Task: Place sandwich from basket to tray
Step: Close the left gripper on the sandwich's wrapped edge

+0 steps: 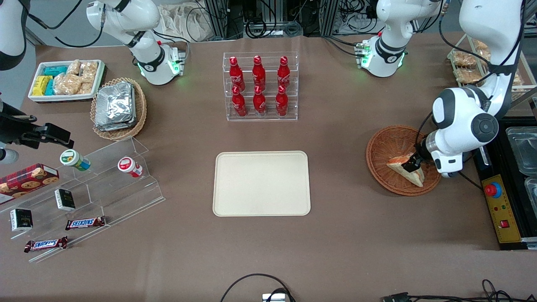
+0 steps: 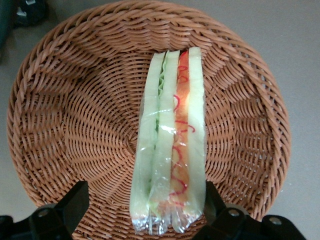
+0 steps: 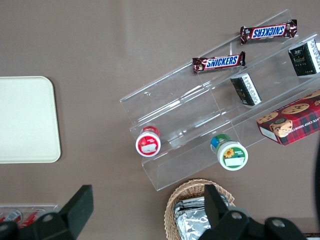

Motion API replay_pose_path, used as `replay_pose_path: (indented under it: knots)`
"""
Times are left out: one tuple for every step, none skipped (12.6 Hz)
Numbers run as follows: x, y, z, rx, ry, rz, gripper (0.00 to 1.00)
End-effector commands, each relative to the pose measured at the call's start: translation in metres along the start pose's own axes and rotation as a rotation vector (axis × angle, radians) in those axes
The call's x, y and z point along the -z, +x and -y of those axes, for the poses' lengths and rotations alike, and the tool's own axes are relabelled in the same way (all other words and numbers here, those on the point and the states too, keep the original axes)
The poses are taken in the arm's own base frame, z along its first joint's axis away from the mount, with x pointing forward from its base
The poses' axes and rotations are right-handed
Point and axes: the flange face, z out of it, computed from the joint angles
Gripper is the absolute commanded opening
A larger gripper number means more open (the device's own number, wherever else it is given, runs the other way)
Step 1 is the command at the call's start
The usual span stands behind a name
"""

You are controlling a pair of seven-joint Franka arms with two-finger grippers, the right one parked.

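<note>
The sandwich (image 1: 413,176) (image 2: 170,140), a wrapped wedge of pale bread with orange-red and green filling, lies in the reddish-brown wicker basket (image 1: 377,147) (image 2: 75,110) toward the working arm's end of the table. My left gripper (image 1: 413,164) (image 2: 144,192) is above the basket and stands open, its fingers (image 2: 75,200) straddling the sandwich's wide end. Neither finger touches the wrapper. The cream-beige tray (image 1: 261,183) (image 3: 25,120) lies flat at the middle of the table with nothing on it.
A clear rack of red bottles (image 1: 260,88) stands farther from the front camera than the tray. Toward the parked arm's end are a tan basket of foil packs (image 1: 118,108), a white snack bin (image 1: 67,79) and an acrylic stand (image 1: 84,188). A yellow emergency-stop box (image 1: 499,205) sits beside the basket.
</note>
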Motion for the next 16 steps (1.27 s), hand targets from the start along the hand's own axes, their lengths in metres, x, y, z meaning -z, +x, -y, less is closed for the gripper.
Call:
replay_pose_path:
  knots:
    - [-0.004,0.002,0.001,0.025,-0.013,0.005,1.0]
    - [-0.009,0.003,-0.001,0.031,-0.009,0.012,1.0]
    - [-0.015,0.005,-0.004,0.037,-0.011,0.013,1.0]
    - [-0.021,0.006,-0.006,0.035,-0.016,0.009,0.99]
    - [-0.022,0.006,-0.007,0.035,-0.019,0.008,0.89]
    - [-0.02,0.008,-0.008,0.037,-0.023,0.005,0.79]
    - [-0.018,0.007,-0.009,0.035,-0.026,0.002,0.57]
    - [-0.015,0.006,-0.009,0.029,-0.024,0.001,0.31]
    - [-0.009,0.005,-0.009,0.004,-0.022,-0.008,0.16]
    - [-0.003,0.003,-0.009,-0.007,-0.017,-0.011,0.07]
    - [0.006,0.003,-0.009,-0.025,-0.016,-0.013,0.0]
    - [0.02,0.001,-0.013,-0.05,-0.021,-0.022,0.0]
    - [0.037,0.001,-0.014,-0.084,-0.019,-0.026,0.0]
    - [0.061,0.002,-0.018,-0.131,-0.019,-0.031,0.0]
    - [0.087,0.004,-0.025,-0.177,-0.015,-0.028,0.0]
    - [0.117,0.004,-0.032,-0.209,-0.006,-0.02,0.0]
